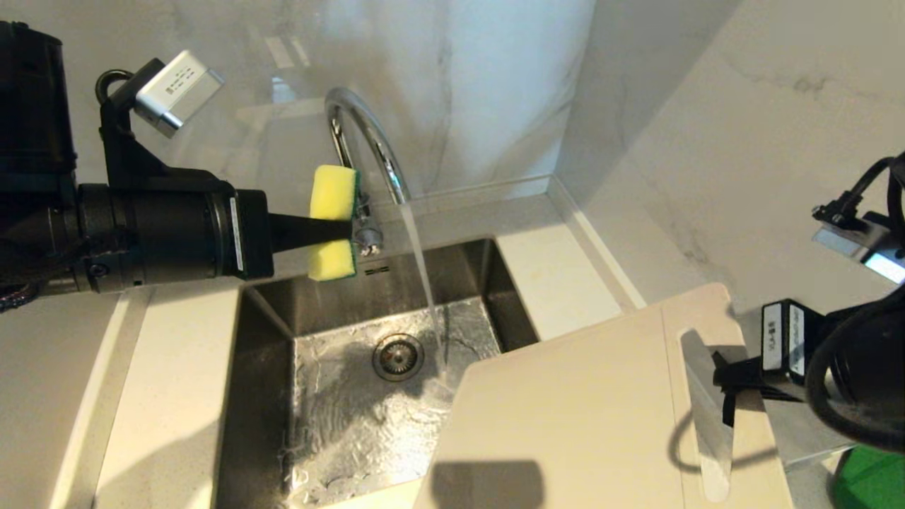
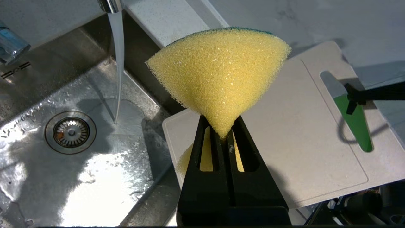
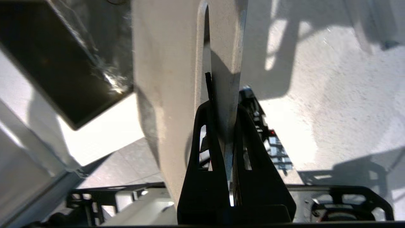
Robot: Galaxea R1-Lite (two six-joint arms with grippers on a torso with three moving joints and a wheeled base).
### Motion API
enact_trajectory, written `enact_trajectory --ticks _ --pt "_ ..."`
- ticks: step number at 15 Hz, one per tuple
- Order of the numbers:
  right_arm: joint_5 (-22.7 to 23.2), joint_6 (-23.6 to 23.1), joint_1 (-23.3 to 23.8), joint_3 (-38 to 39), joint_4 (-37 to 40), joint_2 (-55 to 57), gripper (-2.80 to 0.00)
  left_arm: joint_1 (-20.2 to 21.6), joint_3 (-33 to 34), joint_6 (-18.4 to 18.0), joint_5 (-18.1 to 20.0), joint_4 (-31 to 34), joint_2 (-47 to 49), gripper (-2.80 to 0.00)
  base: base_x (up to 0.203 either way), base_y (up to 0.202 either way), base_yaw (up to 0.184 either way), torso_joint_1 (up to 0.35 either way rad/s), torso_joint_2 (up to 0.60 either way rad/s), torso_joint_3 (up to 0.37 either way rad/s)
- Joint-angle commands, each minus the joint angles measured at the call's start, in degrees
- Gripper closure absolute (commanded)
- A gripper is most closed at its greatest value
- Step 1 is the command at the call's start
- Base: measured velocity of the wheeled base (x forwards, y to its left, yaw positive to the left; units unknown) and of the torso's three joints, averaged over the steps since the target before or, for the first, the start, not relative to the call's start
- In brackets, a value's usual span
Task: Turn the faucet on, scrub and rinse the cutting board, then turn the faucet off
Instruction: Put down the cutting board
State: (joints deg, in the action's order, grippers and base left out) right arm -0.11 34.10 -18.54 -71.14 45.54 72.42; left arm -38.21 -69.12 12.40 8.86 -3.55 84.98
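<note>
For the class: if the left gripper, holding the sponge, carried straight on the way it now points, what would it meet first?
Probably the cutting board: the left gripper points across the sink toward it, the faucet off to the left of its path. Depth is unclear.

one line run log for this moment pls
faucet: running | left hand: shut on sponge, above sink | right hand: shut on cutting board at handle slot | scrub: not yet

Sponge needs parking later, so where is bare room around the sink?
Bare counter left of the sink; a narrower strip right of it, by the wall. The cutting board crowds the sink's near right corner.
</note>
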Motion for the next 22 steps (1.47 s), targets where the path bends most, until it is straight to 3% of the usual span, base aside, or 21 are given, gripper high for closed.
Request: enact_trajectory --ticks 1,8,14,18,22 --pt "-0.1 0.0 0.5 4.4 -0.6 -2.4 0.0 0.0 0.3 0.1 0.0 0.0 -0.1 0.0 0.0 0.0 0.0 0.0 0.0 0.0" --pt "-0.1 -5.0 7.7 16.7 -9.8 -4.2 0.0 -0.1 0.5 0.0 0.1 3.8 -2.1 0.0 0.0 0.0 0.0 0.0 0.0 0.0" --pt "-2.0 -10.6 8.2 30.4 -20.8 -5.5 0.0 -0.1 2.5 -0.1 0.0 4.9 -4.9 0.0 0.0 0.0 0.0 0.0 0.0 0.0" --pt "-1.8 -11.1 8.2 35.6 -25.6 -4.8 0.0 -0.1 4.2 -0.2 -0.1 5.0 -6.6 0.0 0.0 0.0 0.0 0.0 0.0 0.0" --pt "-1.7 -11.8 8.2 40.4 -35.8 -0.4 0.0 -0.1 4.9 -0.2 -0.1 6.5 -8.5 0.0 0.0 0.0 0.0 0.0 0.0 0.0"
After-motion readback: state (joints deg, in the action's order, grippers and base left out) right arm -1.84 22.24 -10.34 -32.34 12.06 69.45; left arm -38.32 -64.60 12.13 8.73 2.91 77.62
